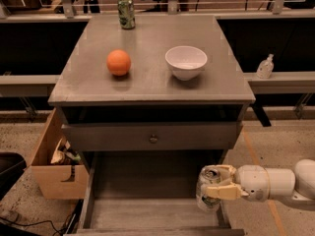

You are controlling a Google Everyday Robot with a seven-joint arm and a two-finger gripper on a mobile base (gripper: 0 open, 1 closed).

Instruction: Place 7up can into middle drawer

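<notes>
While the cream-coloured two-finger tool (211,182) clamps the small pale silver-white 7up can (206,202) from the right, the can hangs upright over the right-hand edge of the wide, shallow grey wooden middle drawer (147,211), which stands pulled out. The fingers are closed around the can's sides, and its shiny metal top shows above them.

By my judgement the task is well along: the can is picked up and brought to the drawer, and the drawer is open to take it. What is left is to carry the can a little inward over the flat floor, lower it, release it and draw the arm clear. I cannot tell whether the can's base touches the side wall or hangs free of it.

Above, the grey drawer front with a small round metal knob (153,138) is shut. On the grey desk (147,90) stand a round orange ball (118,62), a white ceramic bowl (186,61) and a darker green drink can (126,12).

No brand name or lettering on either can is legible.
</notes>
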